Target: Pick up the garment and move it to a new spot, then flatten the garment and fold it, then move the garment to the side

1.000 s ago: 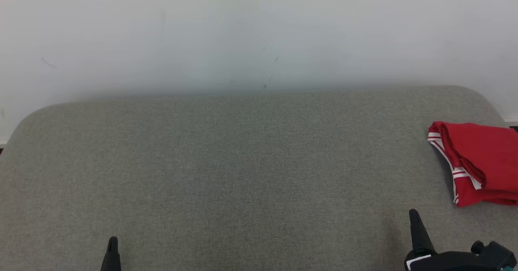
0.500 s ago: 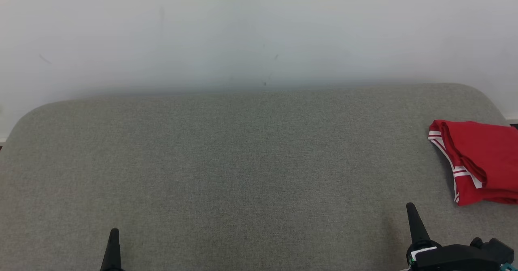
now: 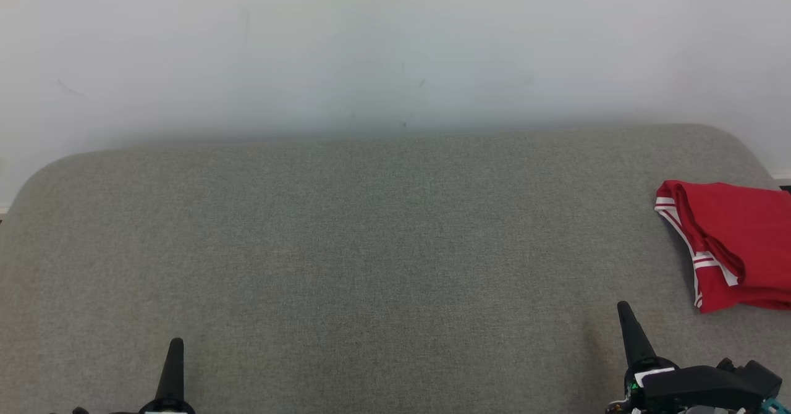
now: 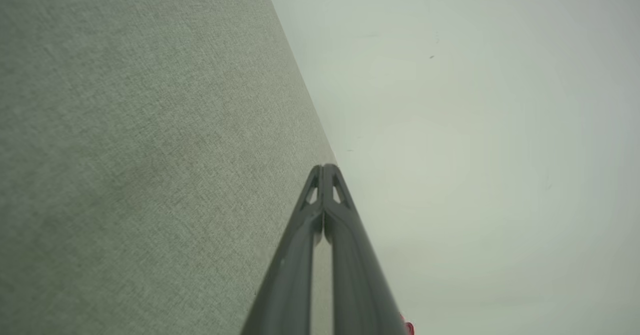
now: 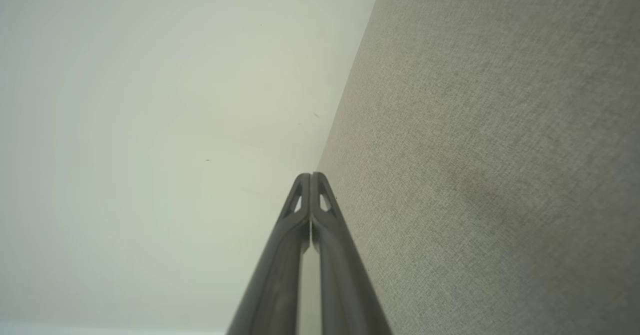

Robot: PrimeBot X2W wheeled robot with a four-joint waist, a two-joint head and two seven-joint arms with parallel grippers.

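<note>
The red garment (image 3: 735, 241), trimmed with white stripes, lies as a compact, layered bundle at the far right of the grey cloth-covered table (image 3: 371, 247). The head view's edge cuts off its right part. Folded and set off to 1 side, it seems to lie where the task's last step wants it, so I judge the work done or nearly so. A sliver of red (image 4: 407, 326) also shows at the bottom of the left wrist view.

The right gripper (image 3: 624, 309) stands near the garment, on its near left and apart from it, with its jaws pressed together on nothing. The left gripper (image 3: 175, 346) is well apart at the lower left, its jaws likewise closed and empty. Both wrist views confirm it, with the 2 fingers of each meeting at the tip ( (image 4: 324, 167), (image 5: 310, 176)). Both grippers point toward the pale wall (image 3: 395, 43), which reads as a resting pose kept off the cloth so the fold is not disturbed.

The table's far edge runs along the wall and rounds off at both far corners. The garment sits close to the right-hand corner, but how much table lies beyond it cannot be told. From the garment leftward the whole middle of the table is bare, with ample room for both arms. The right side is the tight one, and a further push that way could tip the bundle over the edge.
</note>
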